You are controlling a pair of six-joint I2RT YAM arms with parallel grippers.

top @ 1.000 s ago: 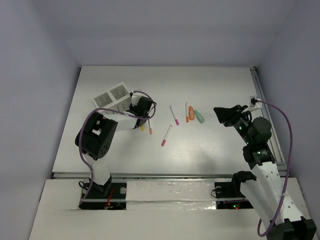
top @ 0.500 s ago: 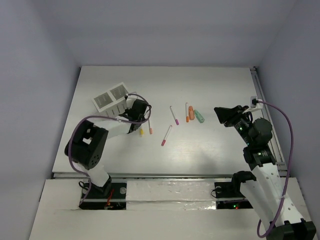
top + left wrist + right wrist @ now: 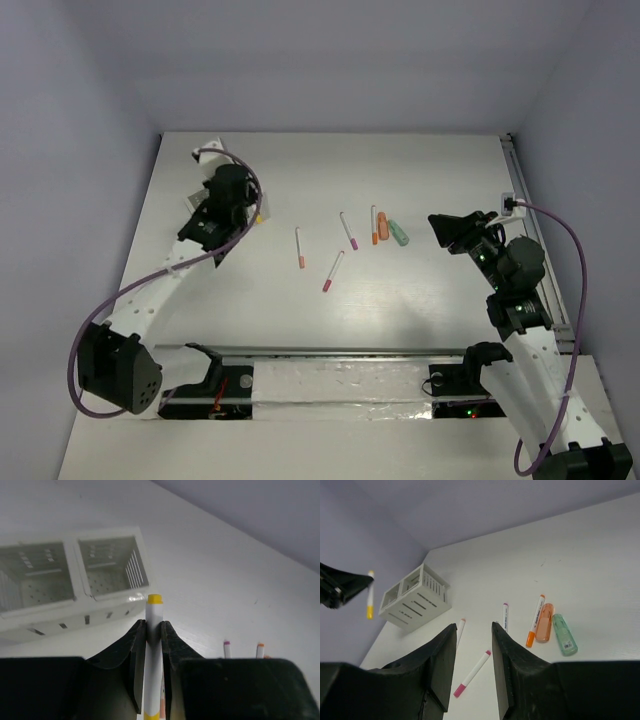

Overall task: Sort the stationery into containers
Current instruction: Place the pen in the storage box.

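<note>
Evidently the sorting has barely begun. At far left on the white table (image 3: 430, 170) stands the white organiser box (image 3: 75, 624). Both its square compartments look empty in the left wrist view. The left gripper (image 3: 154, 630) is clamped on a thin yellow-ended pen (image 3: 154, 609), held upright in the air close to the box. Whether it is over a compartment cannot be told.

Six pieces lie loose mid-table: a pink-ended pen (image 3: 299, 247), a magenta-ended pen (image 3: 333, 271), another magenta-tipped pen (image 3: 348, 230), an orange-ended pen (image 3: 537, 617), a stubby orange marker (image 3: 545, 622) just beside it, and a mint-green marker (image 3: 564, 634).

At far right the right gripper (image 3: 473, 630) hovers, jaws apart and empty. By this reading, all seven pieces remain to be placed.
</note>
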